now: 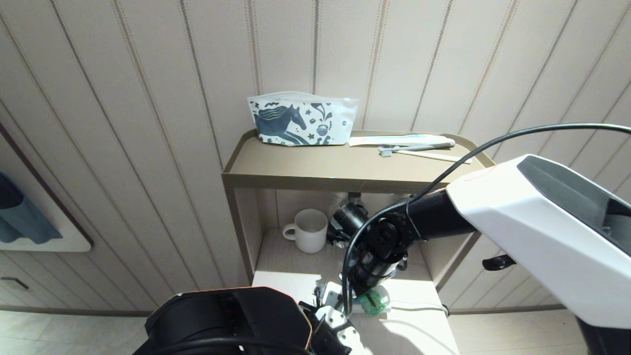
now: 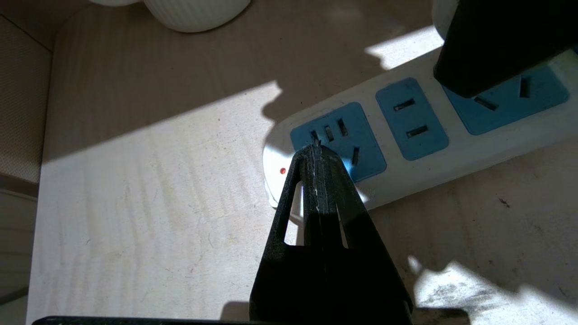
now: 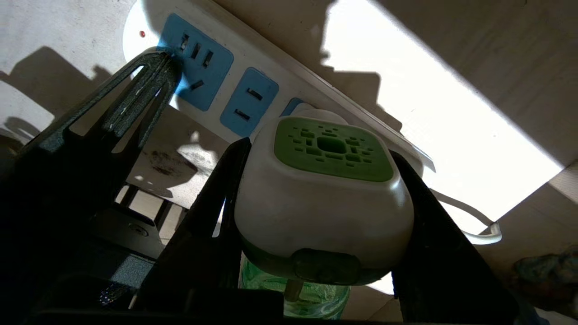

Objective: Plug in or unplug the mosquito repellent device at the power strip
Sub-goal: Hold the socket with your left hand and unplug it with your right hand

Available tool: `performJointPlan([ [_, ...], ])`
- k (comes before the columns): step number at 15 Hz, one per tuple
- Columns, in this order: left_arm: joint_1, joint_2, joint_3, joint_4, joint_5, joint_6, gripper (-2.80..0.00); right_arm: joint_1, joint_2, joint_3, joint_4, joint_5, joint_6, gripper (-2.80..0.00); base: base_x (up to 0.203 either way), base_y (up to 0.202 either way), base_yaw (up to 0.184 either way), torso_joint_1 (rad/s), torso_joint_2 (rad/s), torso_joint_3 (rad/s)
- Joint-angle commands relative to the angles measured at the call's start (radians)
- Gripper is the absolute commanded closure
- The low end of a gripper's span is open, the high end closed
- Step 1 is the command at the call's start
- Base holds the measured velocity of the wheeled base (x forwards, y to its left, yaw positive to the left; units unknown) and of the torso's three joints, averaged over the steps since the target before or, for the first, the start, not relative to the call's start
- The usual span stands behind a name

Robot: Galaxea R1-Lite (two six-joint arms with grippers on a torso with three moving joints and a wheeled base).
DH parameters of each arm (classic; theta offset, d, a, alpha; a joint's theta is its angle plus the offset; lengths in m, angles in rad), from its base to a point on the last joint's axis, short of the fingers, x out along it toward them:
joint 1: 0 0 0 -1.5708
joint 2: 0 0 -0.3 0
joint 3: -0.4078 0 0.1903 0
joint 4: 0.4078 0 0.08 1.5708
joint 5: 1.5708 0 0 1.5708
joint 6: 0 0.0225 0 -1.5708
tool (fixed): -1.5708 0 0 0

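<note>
My right gripper (image 3: 318,149) is shut on the mosquito repellent device (image 3: 323,194), one black finger on each side of its white head with the green vented top. The green liquid bottle (image 1: 373,301) hangs below the head, and a dark wick shows inside it. The device hovers over the far socket of the white power strip (image 3: 271,67). That strip (image 2: 451,162) lies flat on the lower shelf, with its two other blue socket faces uncovered. My left gripper (image 2: 316,146) is shut, and its tip rests on the end socket beside a small red light (image 2: 282,171).
A white ribbed mug (image 1: 308,230) stands at the back of the lower shelf. The strip's white cord (image 3: 478,225) loops off to one side. On the cabinet's top tray (image 1: 320,170) lie a horse-print pouch (image 1: 301,120) and a toothbrush (image 1: 416,147).
</note>
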Motion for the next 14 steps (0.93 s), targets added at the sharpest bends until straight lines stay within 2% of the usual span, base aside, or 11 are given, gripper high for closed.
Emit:
performJointPlan([
  [1,0.000,0.003,0.004,-0.006,0.007,-0.001,0.00,-0.001,-0.040,0.019,0.002,-0.013,-0.001,0.00,0.000,0.000,0.000,0.000,0.00,0.000],
  [7,0.000,0.000,-0.001,-0.003,0.034,-0.003,0.00,-0.002,-0.033,0.040,0.000,-0.015,0.001,0.00,0.000,0.000,0.000,0.000,0.00,0.000],
  [14,0.000,0.003,0.004,-0.002,0.035,-0.006,0.00,-0.012,-0.042,0.067,-0.004,-0.014,0.005,0.00,0.000,0.000,0.000,0.000,0.00,0.000],
])
